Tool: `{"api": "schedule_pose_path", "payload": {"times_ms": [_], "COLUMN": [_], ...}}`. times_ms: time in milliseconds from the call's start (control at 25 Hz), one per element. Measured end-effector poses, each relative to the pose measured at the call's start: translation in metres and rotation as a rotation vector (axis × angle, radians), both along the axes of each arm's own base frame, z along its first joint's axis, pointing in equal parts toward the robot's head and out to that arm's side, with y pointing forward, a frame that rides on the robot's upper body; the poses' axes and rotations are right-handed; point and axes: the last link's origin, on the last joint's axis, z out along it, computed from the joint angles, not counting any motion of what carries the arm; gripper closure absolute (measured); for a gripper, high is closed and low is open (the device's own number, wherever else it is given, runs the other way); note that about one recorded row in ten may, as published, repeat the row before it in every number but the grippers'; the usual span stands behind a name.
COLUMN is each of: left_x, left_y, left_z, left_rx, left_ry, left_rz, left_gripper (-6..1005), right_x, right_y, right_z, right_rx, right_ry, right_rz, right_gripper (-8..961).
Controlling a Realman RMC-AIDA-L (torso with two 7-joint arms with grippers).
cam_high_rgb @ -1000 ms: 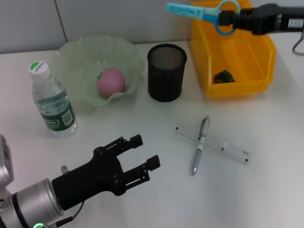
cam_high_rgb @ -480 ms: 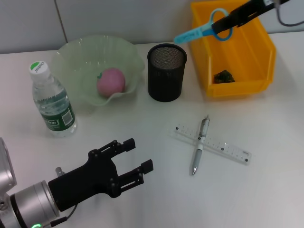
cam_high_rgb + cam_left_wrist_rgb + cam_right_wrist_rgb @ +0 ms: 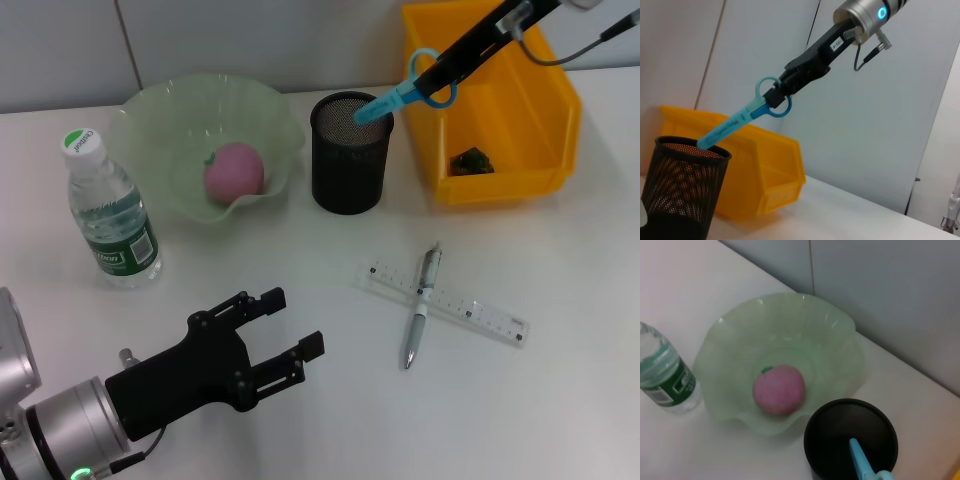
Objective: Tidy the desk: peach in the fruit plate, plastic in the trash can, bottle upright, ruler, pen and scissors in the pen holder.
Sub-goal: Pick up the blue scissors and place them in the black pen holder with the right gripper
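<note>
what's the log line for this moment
right tool: holds scissors, tip at pen holder mouth | left tool: open, idle | ruler, pen: on desk

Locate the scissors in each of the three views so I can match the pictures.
Head view: scissors held tilted by the right gripper, blade tip at the pen holder rim.
Left wrist view: scissors in mid-air, slanting down into the pen holder.
Right wrist view: only the pale blue blade end shows, inside the pen holder.
Shared landmark: the pen holder.
</note>
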Motion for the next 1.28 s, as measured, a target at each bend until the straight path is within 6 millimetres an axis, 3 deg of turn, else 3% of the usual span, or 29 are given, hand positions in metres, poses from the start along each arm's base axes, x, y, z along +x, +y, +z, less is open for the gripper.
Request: {"api": "schedule_pose_path", "payload": {"times_ms": [600,1200,1280], "left_x": [0.002,0.002,0.002], "left_y": [0.001,-0.002,-0.002], "left_z": [-0.002,-0.003,-0.002], "left_rx": [0.002,-0.001,-0.002], "left_ry": [0.002,-0.002,-0.003], "left_rz": [-0.001,-0.002,-0.003], "left_gripper": [245,244,244], "right_x": [-0.007,-0.011,-0.012], "right_y": [0.007,0.012,0.013], "right_z": [-0.053,-0.063,-0.063], "right_rx": [-0.011,0.058,0.065], "right_ry": [-0.110,-0.109,-0.108], "right_rz": [0.043,0.045,0.049], "right_gripper": [760,711,617]}}
